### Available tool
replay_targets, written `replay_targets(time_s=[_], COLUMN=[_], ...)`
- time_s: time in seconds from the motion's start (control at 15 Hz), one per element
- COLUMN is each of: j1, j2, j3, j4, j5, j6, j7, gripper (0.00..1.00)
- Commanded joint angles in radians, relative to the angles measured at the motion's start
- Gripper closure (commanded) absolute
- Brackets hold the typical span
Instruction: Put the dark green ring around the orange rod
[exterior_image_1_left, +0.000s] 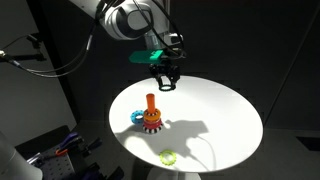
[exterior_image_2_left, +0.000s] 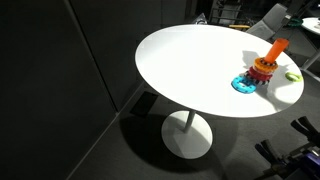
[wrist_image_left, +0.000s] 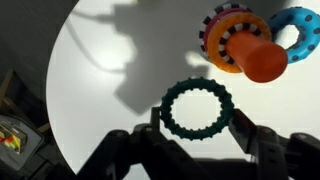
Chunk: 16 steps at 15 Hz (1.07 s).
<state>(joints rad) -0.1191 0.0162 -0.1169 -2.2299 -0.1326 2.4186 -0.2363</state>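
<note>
My gripper (wrist_image_left: 198, 122) is shut on the dark green ring (wrist_image_left: 195, 87), with one finger on each side of it. It holds the ring above the white table. In an exterior view the gripper (exterior_image_1_left: 165, 80) hangs up and to the right of the orange rod (exterior_image_1_left: 151, 102). The rod stands upright on its red base with a black-and-white toothed rim (exterior_image_1_left: 151, 123). The wrist view shows the rod (wrist_image_left: 264, 60) at the upper right, apart from the ring. The rod also shows in an exterior view (exterior_image_2_left: 275, 49), where the gripper is near the top right corner.
A teal-blue ring (exterior_image_1_left: 134, 119) lies against the rod's base, also in the wrist view (wrist_image_left: 299, 32). A yellow-green ring (exterior_image_1_left: 167, 156) lies near the round white table's (exterior_image_1_left: 230, 110) front edge. Dark surroundings and cables lie beyond the table.
</note>
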Motion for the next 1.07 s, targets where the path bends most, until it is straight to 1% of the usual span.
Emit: replay_targets(time_s=[0.0, 0.73, 1.0], j1=[0.009, 0.022, 0.026], j2=[-0.045, -0.047, -0.047], j3=[0.011, 0.023, 0.027], j4=[-0.032, -0.073, -0.087], j5=[0.048, 0.116, 0.119], j6=[-0.033, -0.061, -0.055], j7=[-0.024, -0.059, -0.061], gripper=[0.55, 0.55, 0.55])
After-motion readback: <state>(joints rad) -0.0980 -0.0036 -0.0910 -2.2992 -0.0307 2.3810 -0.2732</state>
